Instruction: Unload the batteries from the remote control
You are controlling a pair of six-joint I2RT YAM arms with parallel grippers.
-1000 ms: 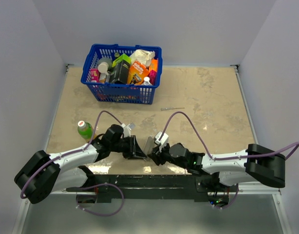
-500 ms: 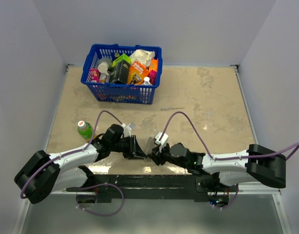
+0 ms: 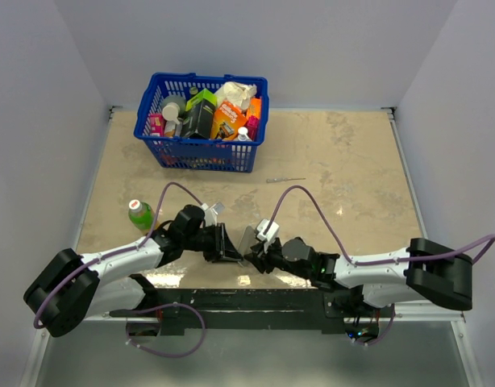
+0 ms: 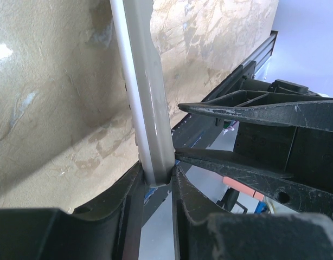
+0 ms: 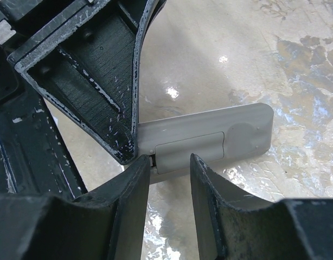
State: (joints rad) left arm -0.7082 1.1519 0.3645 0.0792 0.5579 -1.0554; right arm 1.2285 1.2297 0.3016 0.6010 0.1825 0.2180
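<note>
Top external: both arms reach inward and meet near the front edge of the table (image 3: 352, 161), about mid-width. The remote control (image 3: 246, 239) sits between the two tools. A blue basket (image 3: 197, 153) of groceries stands at the back, just left of centre, and a green bottle (image 3: 140, 214) stands near the left arm.

Left wrist: the left gripper (image 4: 155, 176) is clamped on one end of the remote control, which is turned thin edge to the camera above the table.

Right wrist: the right gripper (image 5: 169, 162) has its jaws apart with a narrow gap. The tips straddle the battery cover (image 5: 188, 149) on the back of the remote control. The cover sits flush in its recess. Cannot tell whether the tips touch it.
</note>
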